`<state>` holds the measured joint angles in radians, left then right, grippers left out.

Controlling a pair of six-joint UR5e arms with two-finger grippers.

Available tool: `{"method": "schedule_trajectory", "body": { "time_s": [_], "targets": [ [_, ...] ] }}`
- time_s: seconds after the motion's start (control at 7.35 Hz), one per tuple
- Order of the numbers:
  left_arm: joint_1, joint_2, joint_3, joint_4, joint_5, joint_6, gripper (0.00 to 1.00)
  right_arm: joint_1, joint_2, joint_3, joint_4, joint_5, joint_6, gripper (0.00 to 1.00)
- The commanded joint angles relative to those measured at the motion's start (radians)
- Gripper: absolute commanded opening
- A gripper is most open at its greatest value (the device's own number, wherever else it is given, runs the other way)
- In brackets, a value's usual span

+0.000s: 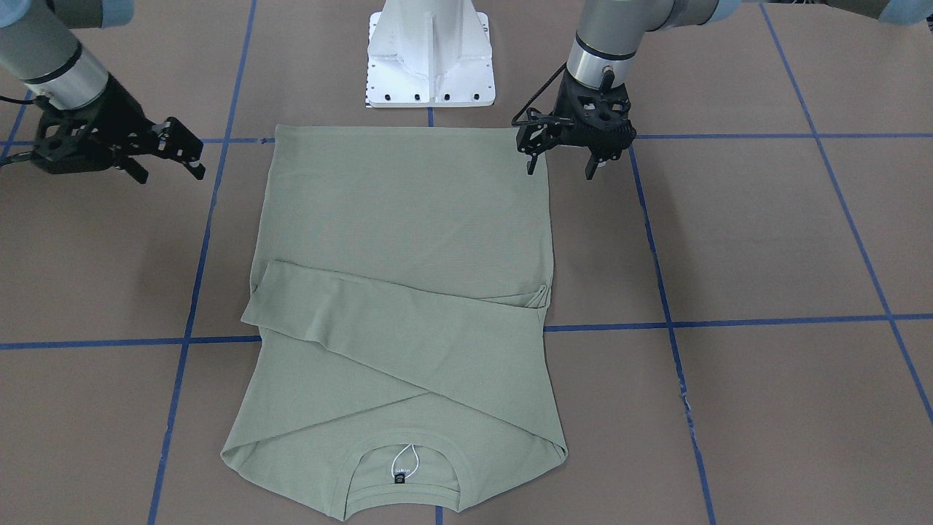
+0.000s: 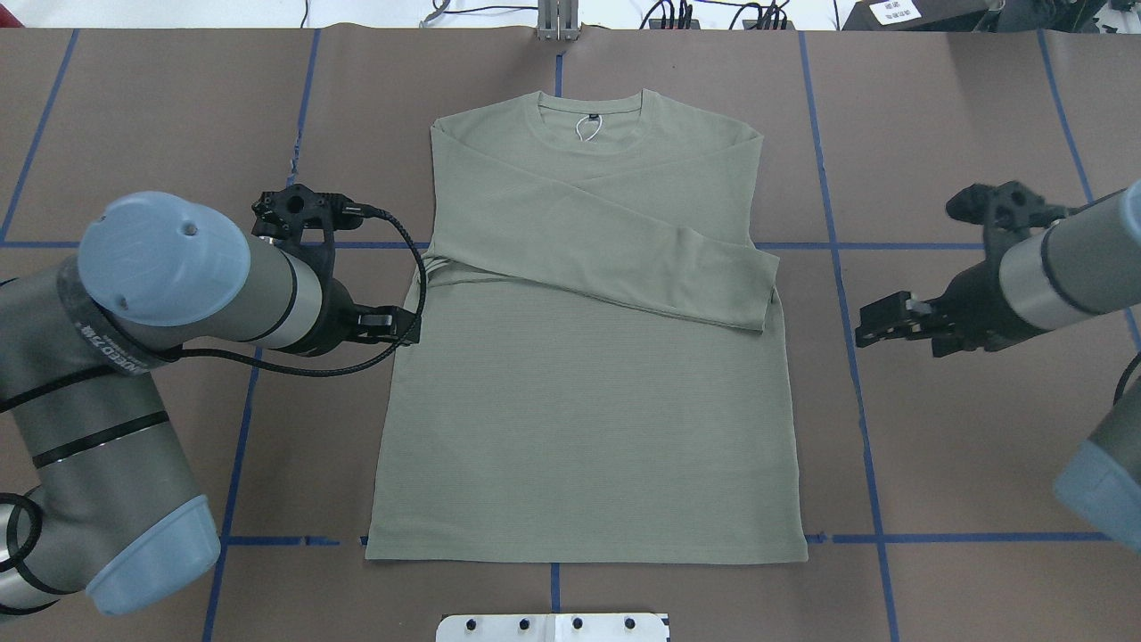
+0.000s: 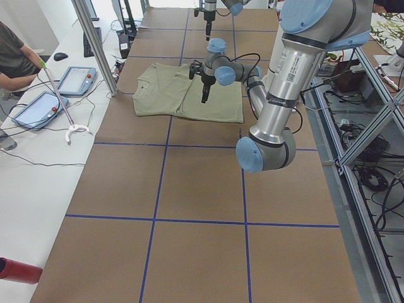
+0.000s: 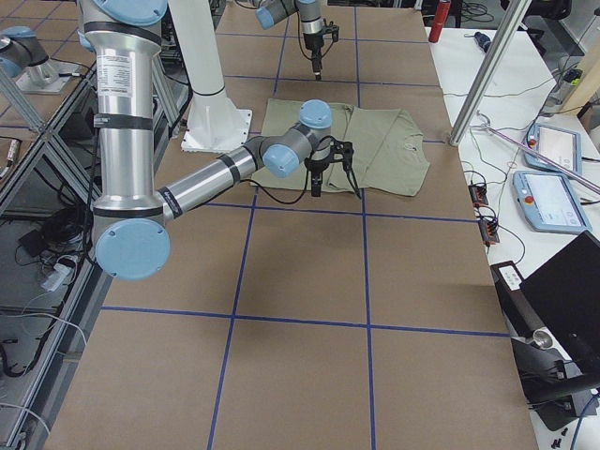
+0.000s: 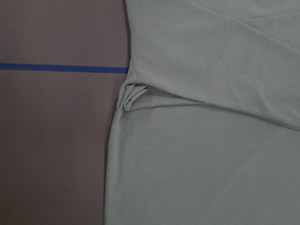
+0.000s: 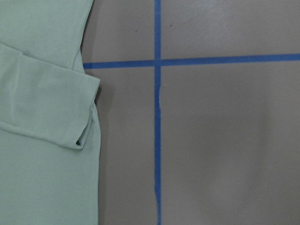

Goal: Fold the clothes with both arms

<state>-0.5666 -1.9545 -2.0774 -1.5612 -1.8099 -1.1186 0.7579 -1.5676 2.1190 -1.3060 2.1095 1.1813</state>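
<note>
Brown surface [image 1: 765, 233] carries one shirt [image 1: 408, 219], sleeves crossed, and two empty grippers: left gripper [image 1: 560, 172] and right gripper [image 1: 170, 175] both gape, the left at the shirt's edge in the overhead view.

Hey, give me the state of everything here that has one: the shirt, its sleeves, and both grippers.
shirt: spread flat, collar away from the robot, body not yet folded.
sleeves: both folded in across the chest, one crossing over the other.
left gripper: jaws apart, holding nothing, at the shirt's edge.
right gripper: jaws apart, holding nothing, off to the shirt's side.
</note>
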Motion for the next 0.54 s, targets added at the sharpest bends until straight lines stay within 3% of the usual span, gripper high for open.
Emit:
{"method": "schedule_trajectory", "body": {
  "time_s": [0.0,0.41],
  "targets": [
    [-0.001,0.052,-0.071,-0.005,0.0,0.065,0.99,-0.217,0.04,0.024,0.002,-0.167,0.24,1.0],
    [0.004,0.051,-0.079,-0.002,0.0,0.048,0.99,-0.45,0.029,0.016,0.005,-0.365,0.394,1.0]
  ]
}}
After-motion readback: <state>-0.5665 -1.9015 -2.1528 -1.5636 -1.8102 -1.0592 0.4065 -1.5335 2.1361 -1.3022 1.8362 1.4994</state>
